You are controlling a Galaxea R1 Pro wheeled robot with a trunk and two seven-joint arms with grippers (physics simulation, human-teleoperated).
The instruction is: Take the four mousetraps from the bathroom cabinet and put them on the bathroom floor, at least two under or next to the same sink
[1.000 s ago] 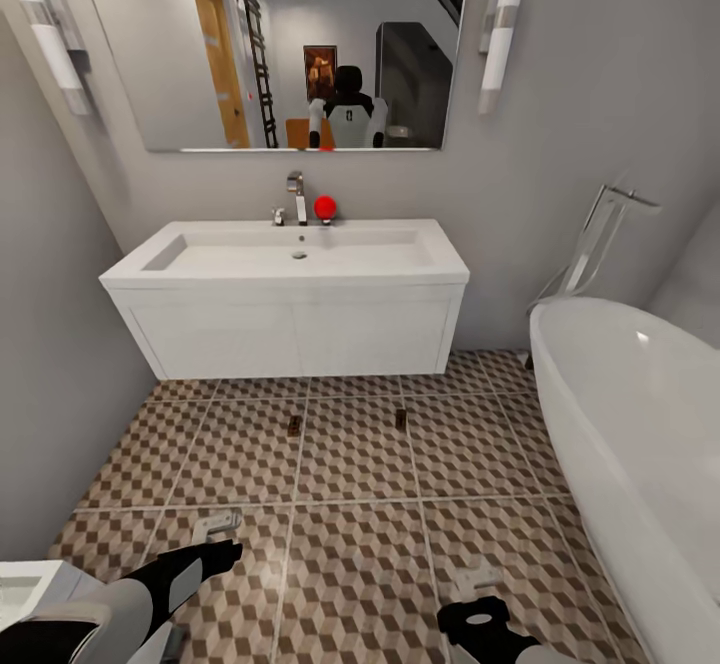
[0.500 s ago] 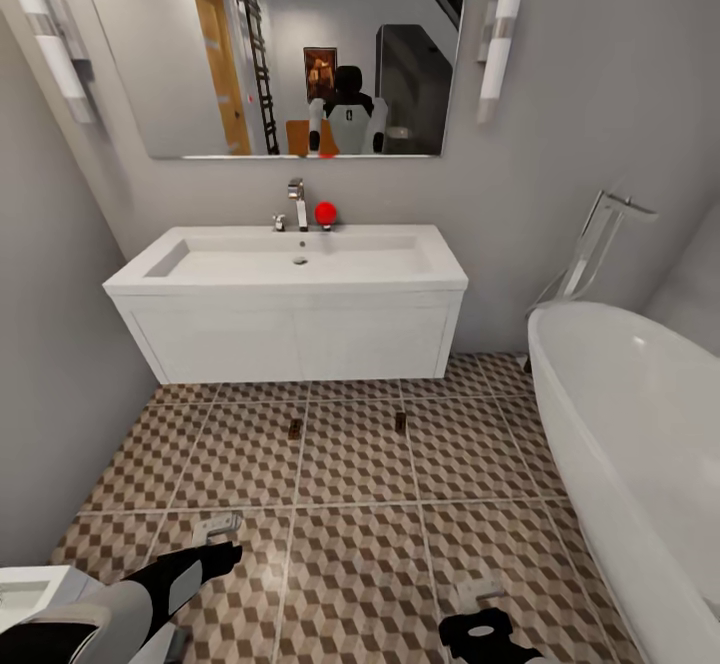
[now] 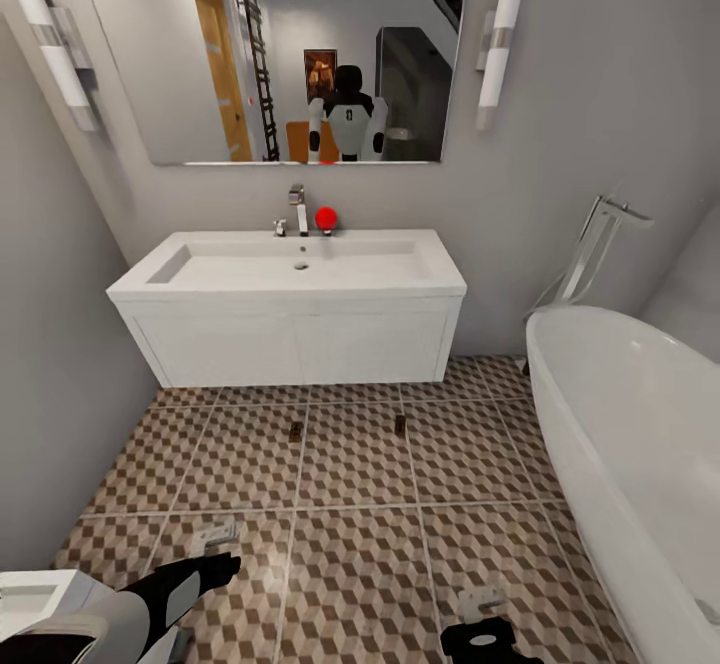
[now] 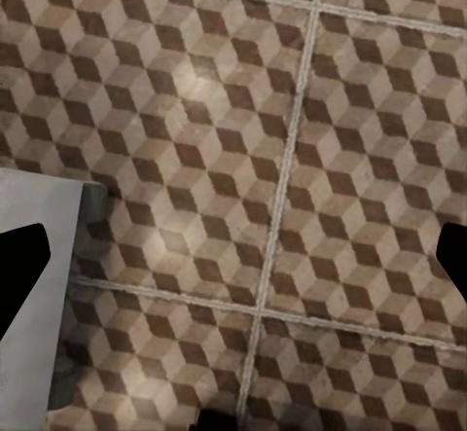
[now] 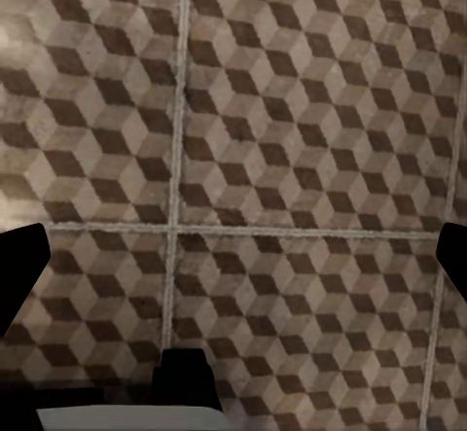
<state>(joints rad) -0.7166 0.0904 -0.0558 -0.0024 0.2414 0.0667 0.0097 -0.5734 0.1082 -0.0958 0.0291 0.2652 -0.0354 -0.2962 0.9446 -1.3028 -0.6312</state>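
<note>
Mousetraps (image 3: 295,430) (image 3: 400,425) — two — lie on the bathroom floor (image 3: 350,554) just before the sink (image 3: 290,269). Your left gripper (image 4: 233,256) and right gripper (image 5: 233,256) gape wide — holding nothing.

Open floor (image 3: 350,564) between wall (image 3: 50,394) and bathtub (image 3: 630,424)

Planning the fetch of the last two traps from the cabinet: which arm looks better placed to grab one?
The left, right beside the white cabinet; both pincers, left and right, hang open and empty over the floor; two traps lie by the sink.
</note>
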